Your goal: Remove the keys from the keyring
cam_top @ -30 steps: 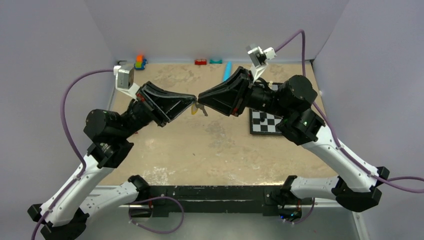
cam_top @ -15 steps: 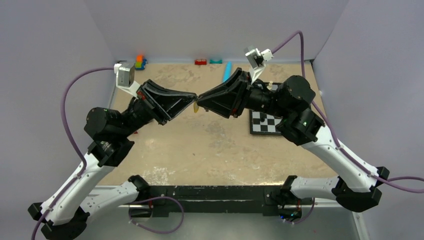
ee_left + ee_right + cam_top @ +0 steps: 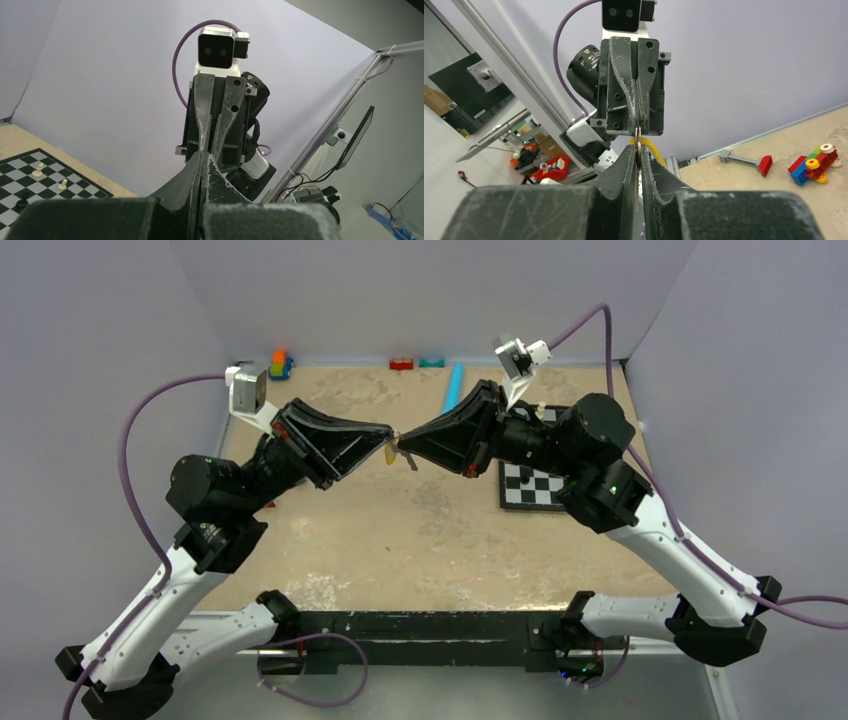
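Observation:
My two grippers meet tip to tip above the middle of the table. The left gripper (image 3: 387,437) is shut, its jaws pressed flat together in the left wrist view (image 3: 202,156). A small silver keyring (image 3: 638,133) sits at its tips in the right wrist view. The right gripper (image 3: 401,441) is shut on a thin silver metal strip seen edge-on between its jaws (image 3: 638,148), apparently a key blade. The yellow key head (image 3: 653,149) shows just behind the right fingertips. From above, the keys (image 3: 390,453) hang under the meeting point. Where ring and keys join is hidden.
A chessboard (image 3: 530,485) with a few pieces lies under the right arm. Along the back wall are toy blocks (image 3: 280,364), a red piece (image 3: 401,364), a teal piece (image 3: 432,362) and a light-blue cylinder (image 3: 455,383). The walls stand close on three sides.
The right gripper's jaws have closed in on the metal piece and its wrist has stayed in place. The left arm has stayed in place, still shut.

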{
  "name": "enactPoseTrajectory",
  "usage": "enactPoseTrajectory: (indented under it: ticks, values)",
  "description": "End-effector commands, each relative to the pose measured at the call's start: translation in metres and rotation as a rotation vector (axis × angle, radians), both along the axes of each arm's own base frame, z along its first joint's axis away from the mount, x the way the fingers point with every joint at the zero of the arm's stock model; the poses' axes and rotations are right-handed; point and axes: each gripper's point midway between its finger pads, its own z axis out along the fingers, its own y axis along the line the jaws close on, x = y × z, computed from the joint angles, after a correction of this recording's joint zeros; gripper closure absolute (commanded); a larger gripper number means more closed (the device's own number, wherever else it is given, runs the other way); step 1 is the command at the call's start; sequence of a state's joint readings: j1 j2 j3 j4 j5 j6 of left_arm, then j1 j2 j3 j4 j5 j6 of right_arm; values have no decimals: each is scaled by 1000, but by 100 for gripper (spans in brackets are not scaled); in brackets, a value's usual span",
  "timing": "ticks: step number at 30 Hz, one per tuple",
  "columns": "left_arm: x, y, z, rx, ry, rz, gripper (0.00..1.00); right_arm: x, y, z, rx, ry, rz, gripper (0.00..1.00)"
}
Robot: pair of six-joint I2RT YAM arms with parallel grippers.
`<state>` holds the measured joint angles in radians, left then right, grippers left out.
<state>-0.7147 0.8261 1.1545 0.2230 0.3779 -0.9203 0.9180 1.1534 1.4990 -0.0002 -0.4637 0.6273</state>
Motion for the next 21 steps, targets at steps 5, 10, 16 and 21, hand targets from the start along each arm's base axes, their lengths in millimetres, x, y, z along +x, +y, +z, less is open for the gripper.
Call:
enactPoseTrajectory:
  ticks: [5, 10, 16, 21]
  values:
    - [-7, 14, 34, -91, -69, 37, 100, -7, 0, 2, 23, -11, 31, 90]
    - [-5, 15, 41, -127, -62, 33, 100, -6, 2, 4, 38, -5, 37, 90]
    - [-1, 21, 43, -188, -36, 50, 100, -4, 4, 8, 63, -4, 39, 90]
    - [1, 22, 41, -196, -24, 59, 100, -4, 4, 13, 75, -11, 36, 89]
